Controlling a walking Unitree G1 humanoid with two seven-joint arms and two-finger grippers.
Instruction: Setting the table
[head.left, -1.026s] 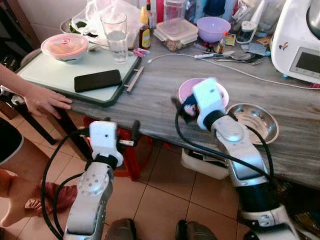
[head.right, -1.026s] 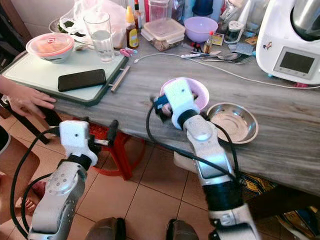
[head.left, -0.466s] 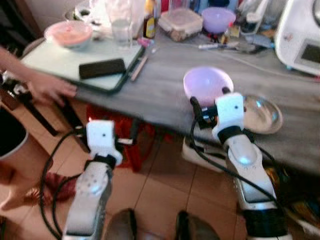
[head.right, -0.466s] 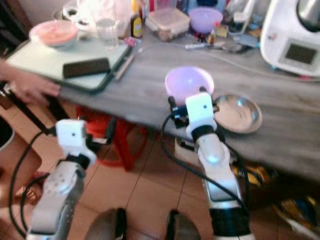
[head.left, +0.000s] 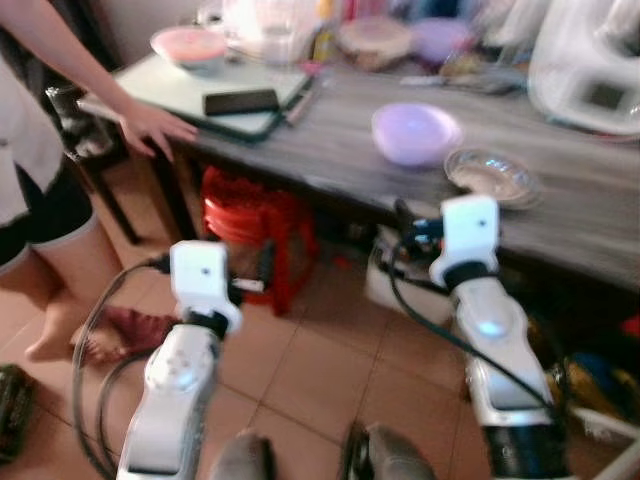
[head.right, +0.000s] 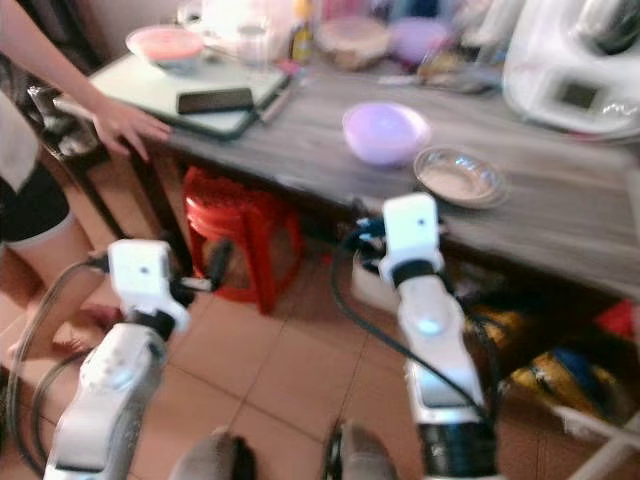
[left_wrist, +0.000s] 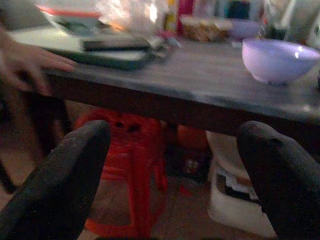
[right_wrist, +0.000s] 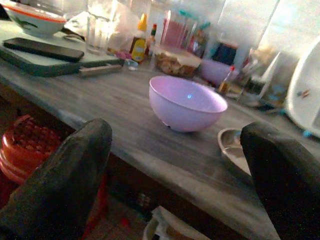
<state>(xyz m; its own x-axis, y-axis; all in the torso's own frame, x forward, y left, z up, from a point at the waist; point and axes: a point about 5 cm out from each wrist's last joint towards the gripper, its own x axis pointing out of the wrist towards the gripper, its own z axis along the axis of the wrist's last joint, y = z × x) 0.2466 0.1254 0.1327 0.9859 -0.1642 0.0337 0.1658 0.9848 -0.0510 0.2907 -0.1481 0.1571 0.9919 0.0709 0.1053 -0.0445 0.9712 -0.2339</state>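
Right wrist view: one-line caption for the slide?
Open right gripper faces a lilac bowl on the grey table, steel dish beside it.

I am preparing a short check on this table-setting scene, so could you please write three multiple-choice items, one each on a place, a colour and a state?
1. Where does the lilac bowl stand?
A. On the grey table beside the steel dish
B. On the red stool
C. On the tray

2. What colour is the stool under the table?
A. Blue
B. Red
C. White

3. What state is the right end effector in?
A. Shut on the bowl
B. Shut on a phone
C. Open, holding nothing

Answers: 1 A, it sits on the tabletop next to the steel dish. 2 B, it shows red. 3 C, its fingers are wide apart, short of the bowl.
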